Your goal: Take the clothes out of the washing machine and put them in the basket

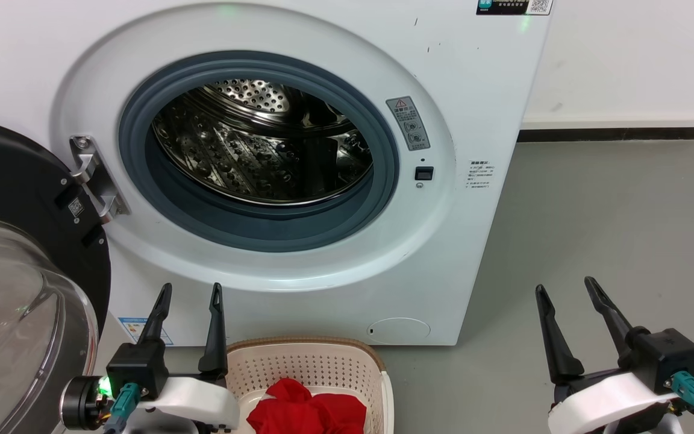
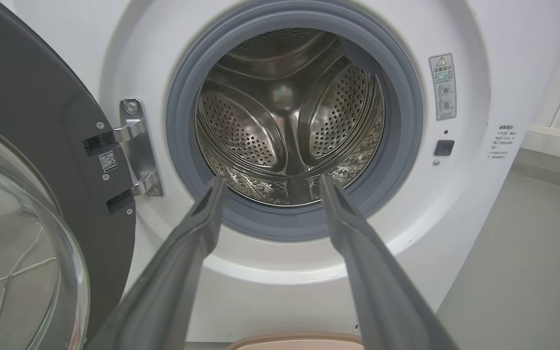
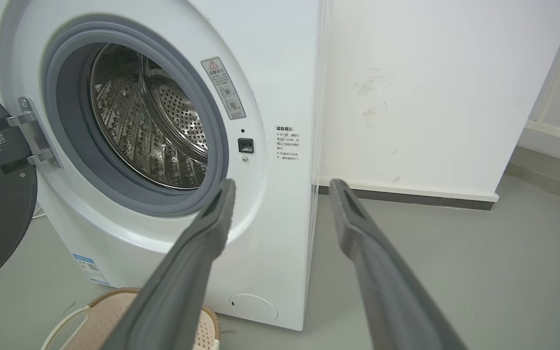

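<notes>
The head view is showing the clothes (image 1: 308,413) lying in the basket (image 1: 311,361) before the washing machine (image 1: 299,36). The left wrist view is showing the drum (image 2: 285,116) deeper. The left gripper (image 1: 191,288) and right gripper (image 1: 565,284) are hanging spread wide, holding nothing, and the floor (image 1: 594,229) is lying open rightward.

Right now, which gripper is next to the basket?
The left gripper, lower left in the head view, its open jaws right beside the rim of the basket. The right gripper hangs apart over the floor, right of the washer.

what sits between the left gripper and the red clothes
In the head view, the basket and its perforated wall stand between the open left gripper and the clothes.
</notes>
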Controlling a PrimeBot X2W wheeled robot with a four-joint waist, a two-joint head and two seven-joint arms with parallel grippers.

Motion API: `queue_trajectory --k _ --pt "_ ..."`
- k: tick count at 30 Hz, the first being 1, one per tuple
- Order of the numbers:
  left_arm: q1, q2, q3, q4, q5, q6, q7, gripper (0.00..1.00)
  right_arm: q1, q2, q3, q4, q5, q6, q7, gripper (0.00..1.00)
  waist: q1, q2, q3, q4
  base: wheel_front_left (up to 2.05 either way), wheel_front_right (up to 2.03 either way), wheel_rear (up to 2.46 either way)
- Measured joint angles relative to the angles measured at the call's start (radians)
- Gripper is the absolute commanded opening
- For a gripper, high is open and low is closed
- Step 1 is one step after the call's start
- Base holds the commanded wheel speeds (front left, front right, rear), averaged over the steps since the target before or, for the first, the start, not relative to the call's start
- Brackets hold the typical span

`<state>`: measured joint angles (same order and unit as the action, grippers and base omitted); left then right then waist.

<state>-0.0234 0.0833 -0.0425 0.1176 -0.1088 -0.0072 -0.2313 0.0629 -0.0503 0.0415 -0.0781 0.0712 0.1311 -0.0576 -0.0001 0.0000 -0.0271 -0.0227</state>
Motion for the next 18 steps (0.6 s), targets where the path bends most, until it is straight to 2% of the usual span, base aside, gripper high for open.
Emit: queue_trajectory --k 11,12,15,18 --pt "0.010 0.005 -0.010 -0.011 -0.001 0.014 0.007 1.00 0.003 0.000 0.001 -0.005 0.000 0.000 0.003 1.00 0.0001 0.0000 0.004 0.003 0.00 0.00 0.00" --pt "0.010 0.005 -0.011 -0.012 -0.001 0.015 0.007 0.00 0.003 0.000 0.000 -0.005 0.000 0.000 0.003 0.00 0.0001 0.0000 0.004 0.003 0.00 0.00 0.00" --pt "0.020 0.000 -0.011 0.010 -0.005 0.015 0.011 0.00 0.010 0.000 0.002 0.015 0.003 0.000 0.003 0.00 0.0001 0.0000 0.005 0.003 0.00 0.00 0.00" --pt "0.019 -0.001 0.002 0.027 -0.058 0.012 0.032 0.00 0.021 0.000 0.004 0.019 0.061 0.000 0.003 0.00 0.0002 0.0000 0.005 0.004 0.00 0.00 0.00"
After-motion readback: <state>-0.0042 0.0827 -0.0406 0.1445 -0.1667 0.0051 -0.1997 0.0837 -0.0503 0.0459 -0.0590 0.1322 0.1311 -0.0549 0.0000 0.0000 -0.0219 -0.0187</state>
